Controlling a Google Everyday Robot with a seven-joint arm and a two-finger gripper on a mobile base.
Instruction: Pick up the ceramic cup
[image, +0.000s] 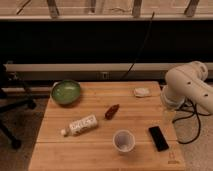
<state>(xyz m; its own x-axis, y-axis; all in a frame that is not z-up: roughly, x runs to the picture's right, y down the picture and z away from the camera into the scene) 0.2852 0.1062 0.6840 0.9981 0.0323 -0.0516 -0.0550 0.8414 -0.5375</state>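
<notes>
The ceramic cup (123, 140) is small, white and round with a pale greyish inside. It stands upright near the front edge of the wooden table (100, 150), right of centre. My arm (187, 85) is at the table's right edge. The gripper (168, 115) hangs below it over the right side of the table, to the right of the cup and farther back, apart from it.
A black phone (158, 137) lies flat just right of the cup. A white bottle (81, 125) lies on its side to the cup's left. A dark red packet (112, 111) lies mid-table. A green bowl (66, 92) sits back left and a small white object (142, 92) back right.
</notes>
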